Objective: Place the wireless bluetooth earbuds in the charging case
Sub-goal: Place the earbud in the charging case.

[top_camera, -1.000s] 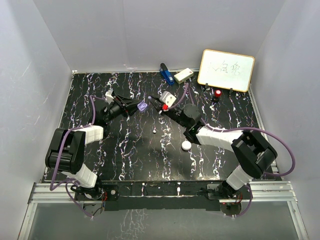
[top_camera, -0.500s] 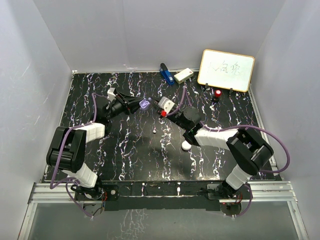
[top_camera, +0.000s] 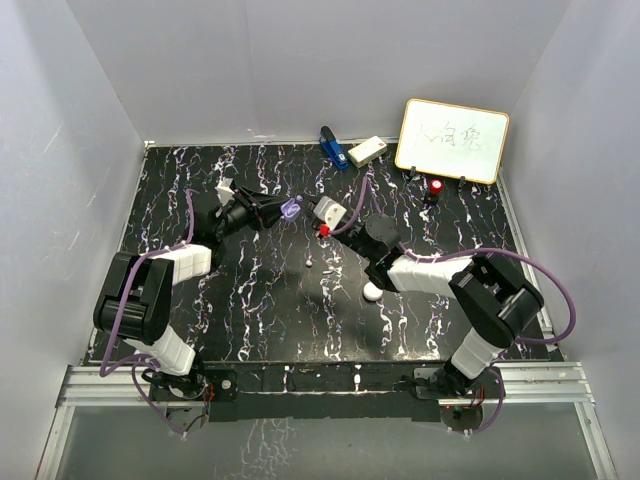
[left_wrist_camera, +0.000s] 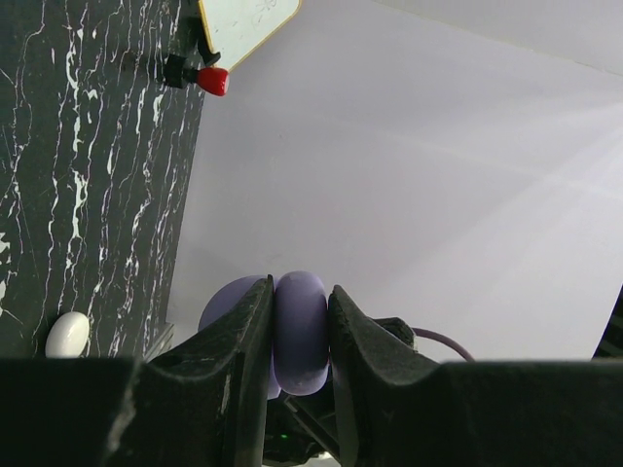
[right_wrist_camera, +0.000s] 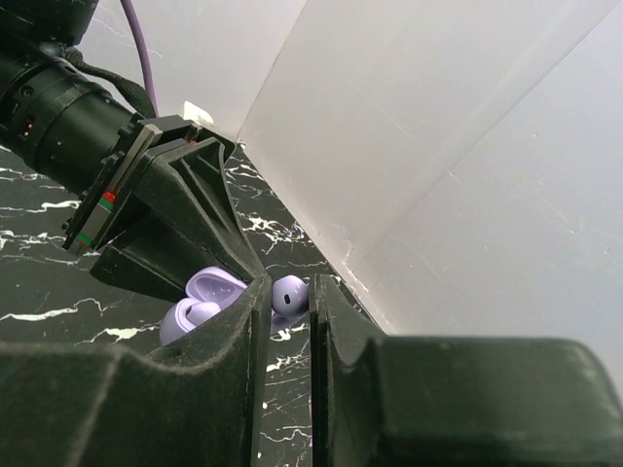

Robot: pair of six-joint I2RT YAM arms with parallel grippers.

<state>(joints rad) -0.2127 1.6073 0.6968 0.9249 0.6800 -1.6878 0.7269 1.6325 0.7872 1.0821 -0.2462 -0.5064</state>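
The left gripper (left_wrist_camera: pixel 300 292) is clamped tight on the pale purple charging case (left_wrist_camera: pixel 300 336), its two fingers pressing the case's broad faces so that the case sits edge-on between them, long axis running along the fingers and rounded end sticking out past the tips. The case is held in the air above the table (top_camera: pixel 250 320), and its lid stands open to one side of the fingers. From the right wrist view the open mouth faces roughly toward the right gripper (right_wrist_camera: pixel 288 284), with the lid raised above the base. The right gripper is narrowed onto a purple earbud (right_wrist_camera: pixel 290 295), pinched at its very tips. Only the bud's rounded head shows between the fingers, turned toward the case. Its stem is hidden, so its long axis cannot be told. The earbud is just beside the case's mouth, close but apart from it. Below and behind the right gripper, on the table, lies a white round case (top_camera: pixel 372 291), and a tiny white piece (top_camera: pixel 311 263), too small to make out, lies under the gap between the two grippers.
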